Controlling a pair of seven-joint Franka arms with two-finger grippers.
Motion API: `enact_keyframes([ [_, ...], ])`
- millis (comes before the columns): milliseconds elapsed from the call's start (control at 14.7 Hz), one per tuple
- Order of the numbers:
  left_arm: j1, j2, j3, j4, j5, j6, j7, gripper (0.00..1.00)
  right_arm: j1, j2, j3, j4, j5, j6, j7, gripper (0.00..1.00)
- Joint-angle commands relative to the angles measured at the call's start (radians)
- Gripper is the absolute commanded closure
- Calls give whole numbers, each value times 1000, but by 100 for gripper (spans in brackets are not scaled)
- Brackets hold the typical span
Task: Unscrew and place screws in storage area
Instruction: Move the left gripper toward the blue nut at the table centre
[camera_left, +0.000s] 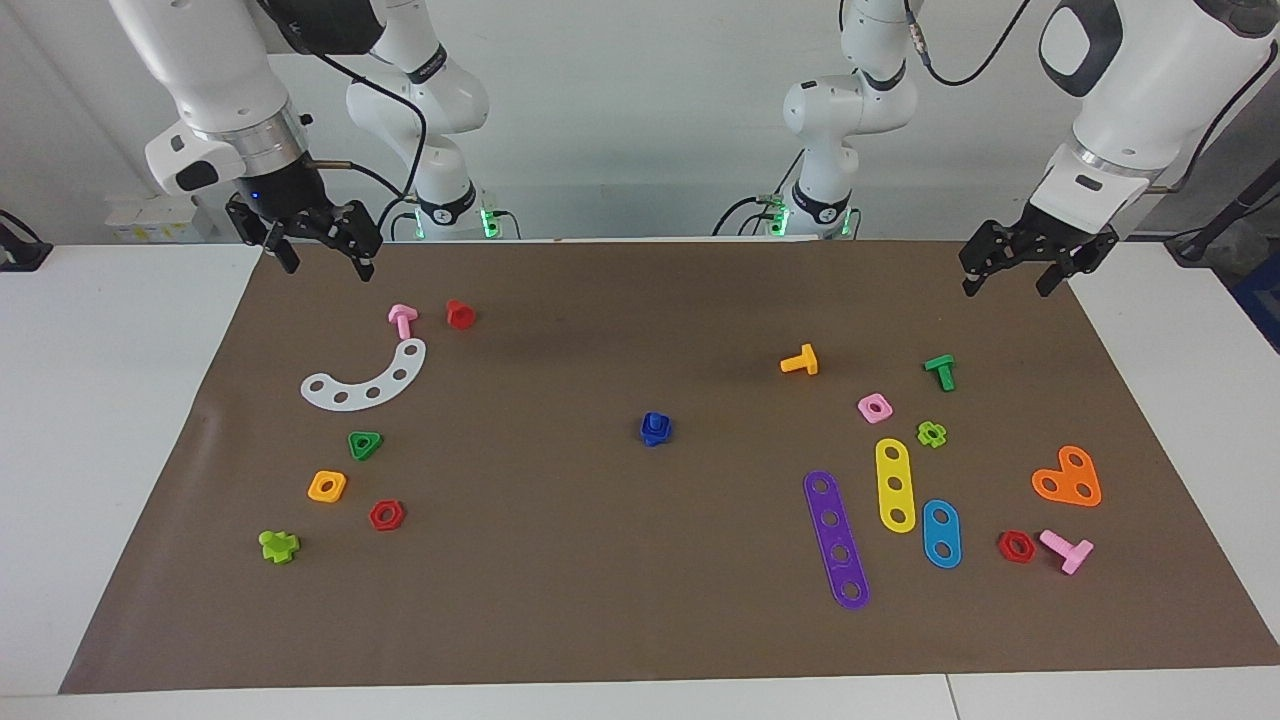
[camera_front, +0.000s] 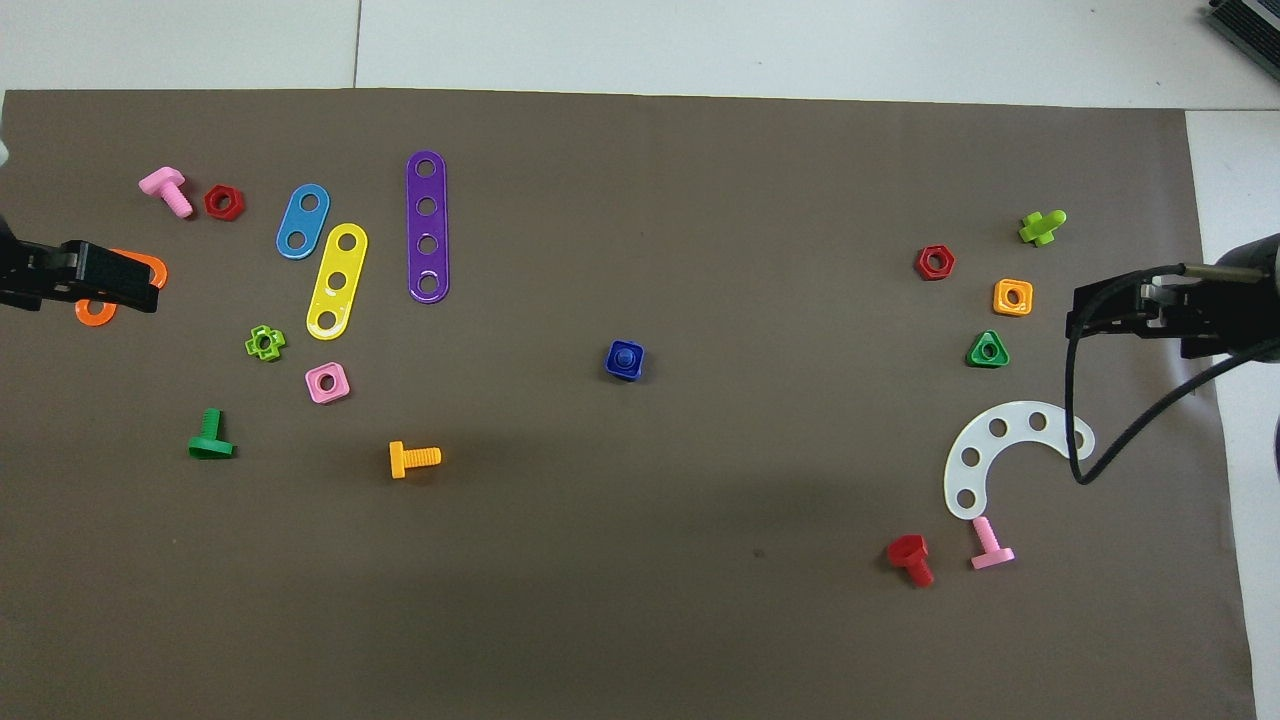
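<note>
The dark-blue bolt (camera_left: 655, 428) sits joined with a dark-blue square nut as one small piece at the middle of the brown mat; in the overhead view (camera_front: 624, 360) only the square outline with a round centre shows. Loose coloured parts lie on mat patches at the left arm's end (camera_left: 1000, 440) and the right arm's end (camera_left: 300, 450). My left gripper (camera_left: 1005, 287) is open and empty, raised over the mat at its own end. My right gripper (camera_left: 328, 270) is open and empty, raised over the mat at its end. Both arms wait.
At the left arm's end lie purple (camera_left: 836, 538), yellow (camera_left: 894, 484) and blue (camera_left: 941, 533) strips, an orange heart plate (camera_left: 1068, 477), and orange (camera_left: 800, 360), green (camera_left: 940, 371) and pink (camera_left: 1067, 550) bolts. At the right arm's end lie a white curved strip (camera_left: 368, 380), a pink bolt (camera_left: 402, 320) and several nuts.
</note>
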Motion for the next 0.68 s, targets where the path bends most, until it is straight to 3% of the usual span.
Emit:
enact_keyframes([
  [0,-2,-28,1,-36,20,20,11,0,-5,-1,4,6,18,-17,4,0],
  [340,-16,-30,-2,-45,17,17,3,0,-5,-1,4,6,18,-17,4,0],
  [611,-59,-72,-5,-126,17,24,0,0,-5,-1,2,6,18,-17,4,0],
])
